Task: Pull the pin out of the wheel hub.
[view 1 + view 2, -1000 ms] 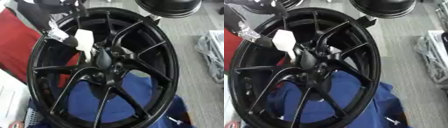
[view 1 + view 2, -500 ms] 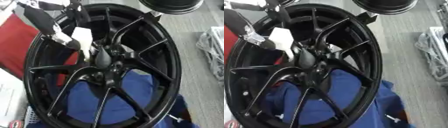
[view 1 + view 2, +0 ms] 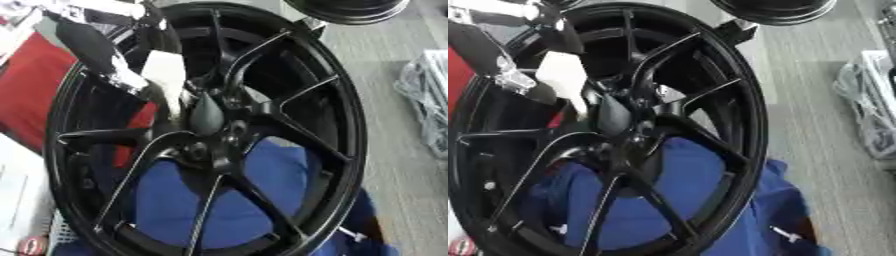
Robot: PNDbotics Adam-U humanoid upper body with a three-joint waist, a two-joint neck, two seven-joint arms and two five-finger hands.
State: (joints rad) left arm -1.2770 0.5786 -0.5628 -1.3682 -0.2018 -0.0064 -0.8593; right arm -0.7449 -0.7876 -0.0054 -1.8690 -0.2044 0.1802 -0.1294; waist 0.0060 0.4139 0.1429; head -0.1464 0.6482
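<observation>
Wheel hub (image 3: pixel 210 150) fills view — left hand (image 3: pixel 92 47) at upper-left rim.

Workshop — spare rim (image 3: pixel 348 8), grey floor (image 3: pixel 815 100), blue cloth (image 3: pixel 175 200).

All you can see of your own body is your left arm (image 3: pixel 86 44), at the upper left of both eye views. Its main part is a smooth black shell (image 3: pixel 477 46), long and rounded like a capsule, with a dull sheen along its edge. At the lower end of the shell sits a small silver metal joint (image 3: pixel 128 80), bright against the black, with a ridged or stepped outline. Above the shell, a pale silver-white section (image 3: pixel 92 7) is too blurred to make out screws or markings. No cables or lettering are legible (whether the flat white patch (image 3: pixel 163 75) is yours is unclear).
</observation>
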